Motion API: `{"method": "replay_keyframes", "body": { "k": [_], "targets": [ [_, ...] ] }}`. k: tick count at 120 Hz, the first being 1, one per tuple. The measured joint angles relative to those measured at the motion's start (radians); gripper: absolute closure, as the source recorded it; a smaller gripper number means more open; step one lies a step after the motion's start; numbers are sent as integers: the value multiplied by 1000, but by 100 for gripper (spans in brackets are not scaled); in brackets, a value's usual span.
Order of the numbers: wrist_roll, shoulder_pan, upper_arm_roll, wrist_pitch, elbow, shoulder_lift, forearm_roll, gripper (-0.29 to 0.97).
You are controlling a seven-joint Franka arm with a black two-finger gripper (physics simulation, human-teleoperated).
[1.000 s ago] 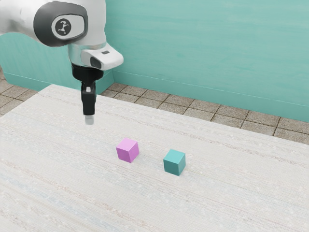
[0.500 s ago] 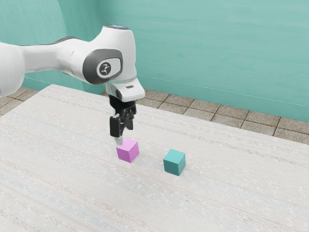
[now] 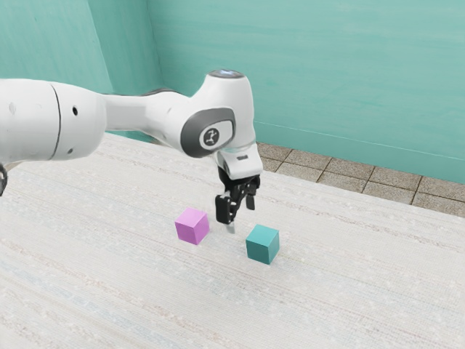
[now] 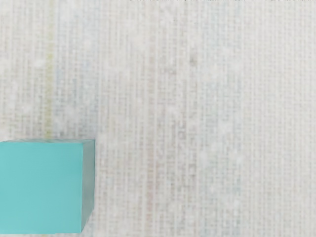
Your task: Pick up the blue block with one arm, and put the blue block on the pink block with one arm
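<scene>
The blue block (image 3: 262, 243), teal in colour, rests on the pale table, with the pink block (image 3: 192, 225) a short way off toward the exterior view's left. My gripper (image 3: 232, 217) hangs just above the table between the two blocks, slightly behind them and nearer the blue one. Its fingers stand apart with nothing between them, so it is open. In the wrist view the blue block (image 4: 44, 186) lies off to one side of my hand, not under it.
The table (image 3: 349, 291) has a whitish wood-grain top and stretches wide around both blocks. Behind it run a tiled floor strip (image 3: 378, 178) and a teal wall (image 3: 349, 73).
My arm has swung toward the exterior view's right and dropped lower, passing from above and left of the pink block to the gap between the two blocks. Neither block has moved.
</scene>
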Motion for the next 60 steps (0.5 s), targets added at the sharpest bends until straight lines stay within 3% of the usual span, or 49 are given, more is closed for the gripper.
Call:
{"method": "replay_keyframes", "body": {
  "k": [60],
  "targets": [
    [-16, 15, 23, 24, 200, 232, 23, 0]
  ]
}}
